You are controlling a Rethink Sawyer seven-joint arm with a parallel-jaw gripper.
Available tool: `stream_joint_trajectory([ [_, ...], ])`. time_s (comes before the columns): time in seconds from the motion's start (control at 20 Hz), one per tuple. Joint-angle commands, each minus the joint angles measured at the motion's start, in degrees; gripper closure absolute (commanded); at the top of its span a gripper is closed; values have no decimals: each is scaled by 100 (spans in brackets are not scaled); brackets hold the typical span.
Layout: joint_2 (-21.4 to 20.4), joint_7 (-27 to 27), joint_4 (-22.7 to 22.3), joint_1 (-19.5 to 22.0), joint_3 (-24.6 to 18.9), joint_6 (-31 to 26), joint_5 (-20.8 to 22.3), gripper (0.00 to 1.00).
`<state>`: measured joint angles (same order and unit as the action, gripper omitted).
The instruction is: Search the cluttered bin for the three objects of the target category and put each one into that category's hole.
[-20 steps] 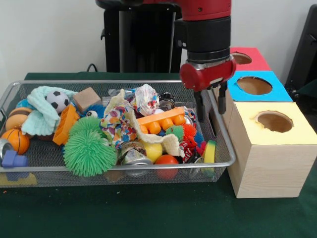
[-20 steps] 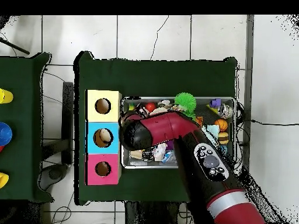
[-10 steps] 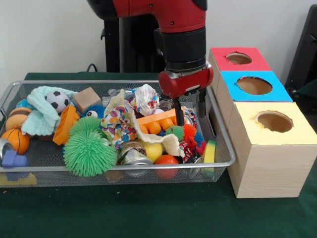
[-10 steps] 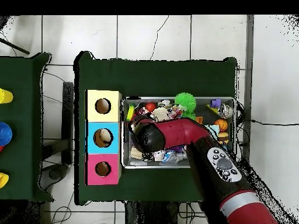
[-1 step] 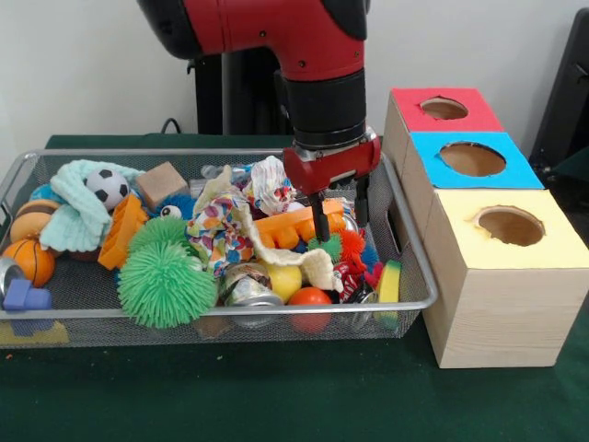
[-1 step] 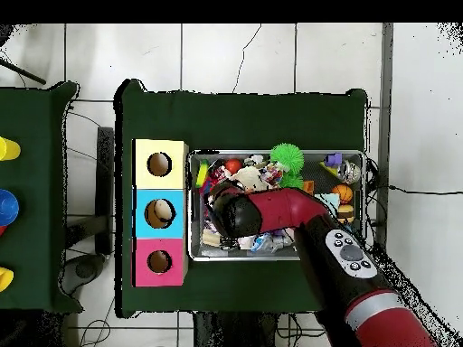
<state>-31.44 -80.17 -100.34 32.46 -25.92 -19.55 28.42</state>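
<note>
End effector (image 5: 340, 218) now leftward, lower, open over bin (image 5: 184, 313)

My arm (image 5: 313, 55) is red and black. In the silver mesh bin (image 5: 55, 313): a bright green spiky ball (image 5: 166, 281), a black-and-white soccer ball (image 5: 108, 187), an orange basketball (image 5: 30, 261). At right, the boxes' tops are red (image 5: 444, 110), blue (image 5: 471, 159), yellow (image 5: 509, 227).

wire mesh bin (image 5: 55, 304), wooden box (image 5: 502, 313), glossy arm (image 5: 276, 28).
</note>
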Motion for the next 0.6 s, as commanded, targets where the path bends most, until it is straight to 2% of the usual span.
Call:
stream_joint_trajectory([
  [0.05,757,-468,90,207,340,720,533,0],
  [0.35,1462,-228,465,402,375,1157,891,0],
  [0.6,1836,-153,702,442,448,1377,1109,0],
])
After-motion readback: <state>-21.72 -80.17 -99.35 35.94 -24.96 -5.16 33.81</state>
